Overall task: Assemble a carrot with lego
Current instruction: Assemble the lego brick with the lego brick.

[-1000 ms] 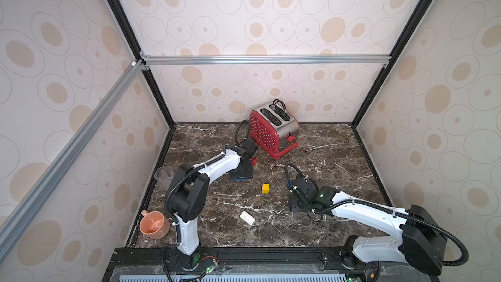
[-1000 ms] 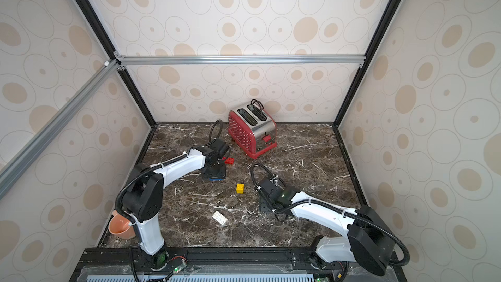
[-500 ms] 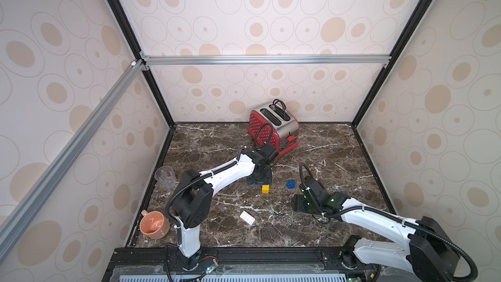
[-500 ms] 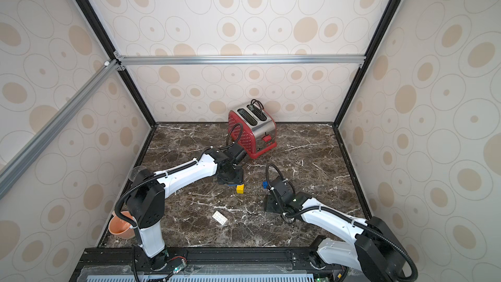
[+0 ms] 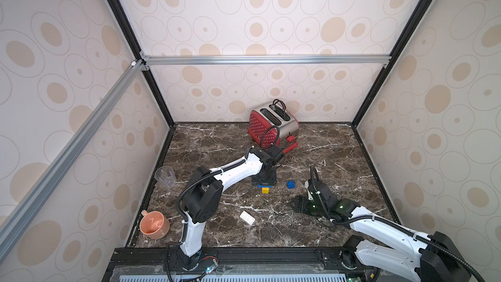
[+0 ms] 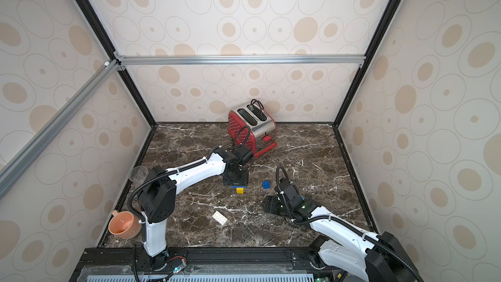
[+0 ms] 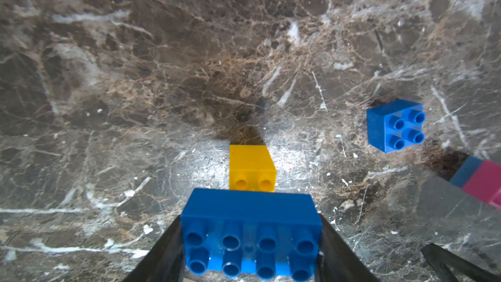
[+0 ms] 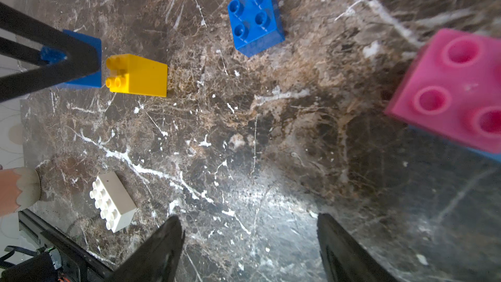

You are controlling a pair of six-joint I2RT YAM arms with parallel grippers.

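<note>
- Lego's nearest piece, a white brick [image 5: 247, 217], lay studs-up on the marble table [image 5: 217, 142], alone and left of centre.
- An orange cup [image 5: 154, 225] sat at the near left edge.
- Right of centre, the right gripper [image 8: 249, 242] hovered with its fingers spread wide, holding nothing. A pink brick [image 8: 455, 90] stacked on a lower blue brick [image 7: 466, 171] showed close beside it.
- Mid-table, a yellow brick [image 5: 265, 190] stood upright, its studs facing the wide blue brick [image 7: 250, 229] held just above it.
- The left gripper [image 5: 264, 183] pointed down, fingers clamped on that wide blue brick.
- A small blue brick [image 5: 291, 184] sat studs-up to their right, apart.
- A clear glass [image 5: 165, 176] stood at the left edge, and a red toaster [image 5: 272, 128] stood far back.
</note>
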